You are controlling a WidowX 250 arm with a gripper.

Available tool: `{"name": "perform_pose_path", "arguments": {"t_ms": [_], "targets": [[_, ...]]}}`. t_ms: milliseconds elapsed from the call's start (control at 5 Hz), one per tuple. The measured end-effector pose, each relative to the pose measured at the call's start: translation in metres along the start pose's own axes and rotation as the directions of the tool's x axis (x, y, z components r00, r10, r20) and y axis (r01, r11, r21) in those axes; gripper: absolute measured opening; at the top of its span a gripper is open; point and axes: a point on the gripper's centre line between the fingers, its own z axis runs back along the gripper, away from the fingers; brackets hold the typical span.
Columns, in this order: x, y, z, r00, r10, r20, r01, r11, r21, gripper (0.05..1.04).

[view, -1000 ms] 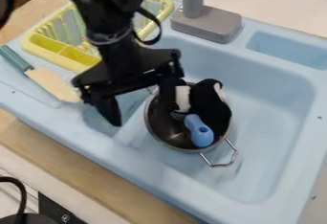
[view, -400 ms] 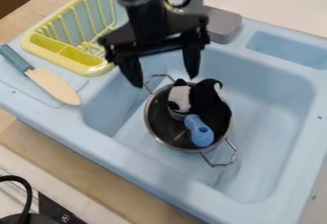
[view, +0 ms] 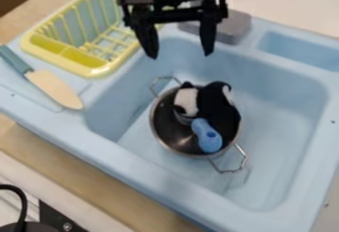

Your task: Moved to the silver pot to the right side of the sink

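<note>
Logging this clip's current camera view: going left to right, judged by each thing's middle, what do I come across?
Knife with a teal handle → yellow dish rack → silver pot with two wire handles → shallow recess in the sink's rim

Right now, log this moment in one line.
pincer open, apart from silver pot | pot in basin | blue object, black-and-white object in pot | knife beside basin
</note>
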Motion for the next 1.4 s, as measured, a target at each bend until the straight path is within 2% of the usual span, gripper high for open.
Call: {"name": "perform_pose_path", "arguments": {"t_ms": [200,400,600,1000,1400], "targets": [[0.014,-0.007,-0.004,0.992,-0.129,-0.014,0.128,0.991,-0.037,0.998],[0.022,-0.018,-0.012,0.971,-0.233,-0.048,0.234,0.972,-0.001,0.998],[0.023,-0.027,-0.014,0.948,-0.314,-0.049,0.315,0.949,0.012,0.998],[0.021,-0.044,-0.014,0.912,-0.409,-0.042,0.410,0.911,0.032,0.998],[0.008,-0.078,-0.017,0.866,-0.498,-0.041,0.499,0.866,0.016,0.998]]}}
